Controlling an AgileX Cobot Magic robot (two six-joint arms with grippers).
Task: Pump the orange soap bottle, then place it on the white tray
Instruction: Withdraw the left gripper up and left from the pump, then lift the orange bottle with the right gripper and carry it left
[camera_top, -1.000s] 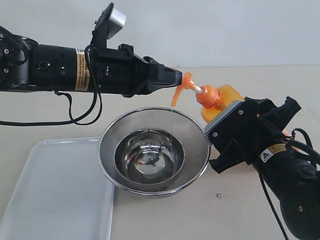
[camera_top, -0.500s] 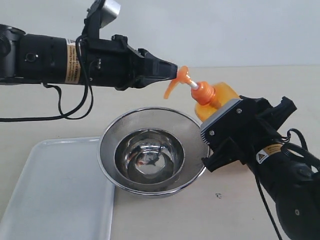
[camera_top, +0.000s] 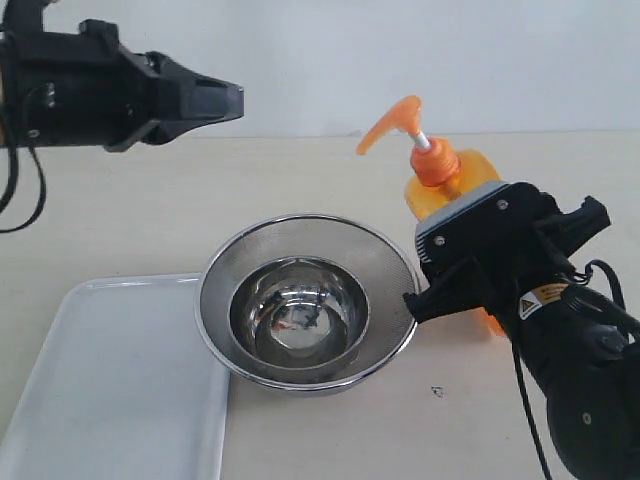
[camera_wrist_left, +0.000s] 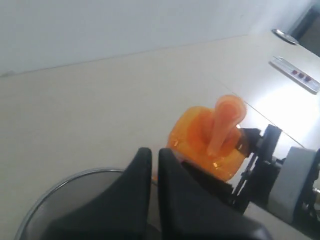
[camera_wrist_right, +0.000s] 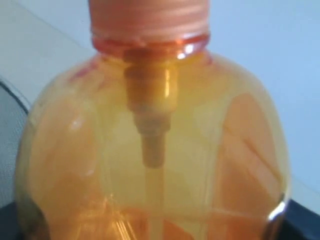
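While the right fingers (camera_top: 470, 240) grip the orange soap bottle (camera_top: 447, 185), hiding its lower body, the left fingers (camera_wrist_left: 132, 185) sit closed, empty.

A pale beige tabletop (camera_top: 300, 170) meets a plain whitish wall (camera_top: 400, 60).

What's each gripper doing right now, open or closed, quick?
Left gripper: closed, holding nothing.
Right gripper: closed on the orange soap bottle.

The right gripper (camera_top: 440, 255) clamps the tilted bottle (camera_top: 445, 185) between its jaws, bowl (camera_top: 305, 232) just beside their tips, tray (camera_top: 110, 390) beyond it; the left gripper (camera_top: 236, 100), jaws together, hangs well apart from the bottle.
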